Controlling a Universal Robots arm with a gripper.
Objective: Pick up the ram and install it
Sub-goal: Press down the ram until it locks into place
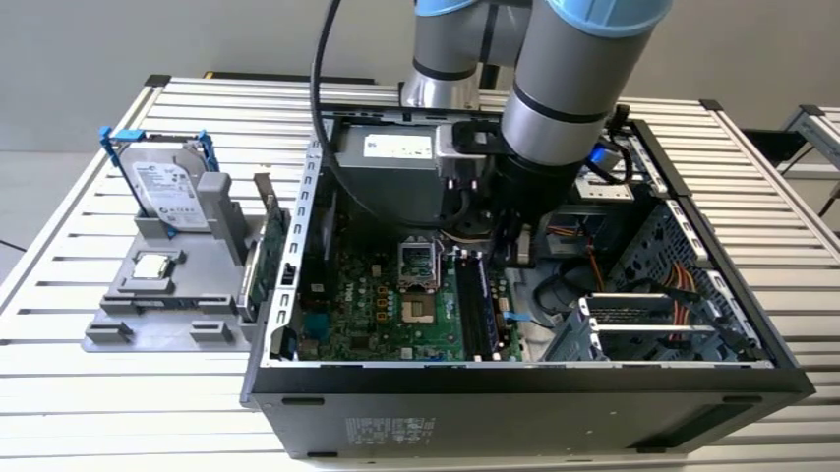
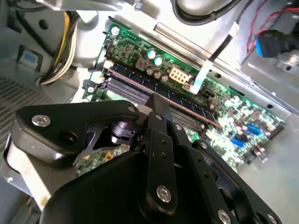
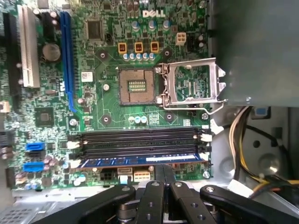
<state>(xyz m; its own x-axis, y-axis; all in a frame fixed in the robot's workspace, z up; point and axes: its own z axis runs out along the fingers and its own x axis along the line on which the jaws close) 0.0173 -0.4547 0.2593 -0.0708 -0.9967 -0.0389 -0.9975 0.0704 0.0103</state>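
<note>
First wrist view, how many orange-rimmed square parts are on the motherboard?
3 orange-rimmed parts, side by side in one row beside the open CPU socket. The end effector may hide more.

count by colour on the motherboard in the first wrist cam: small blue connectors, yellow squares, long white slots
small blue plastic connectors: 2
yellow-rimmed square components: 3
long white plastic slot: 1
total: 6

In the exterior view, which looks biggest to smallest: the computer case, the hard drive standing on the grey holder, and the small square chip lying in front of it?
1. Computer case, by far the largest.
2. Hard drive, standing upright in the grey holder.
3. Square chip, the smallest.
All sit at similar distances, so the order looks safe.
</note>
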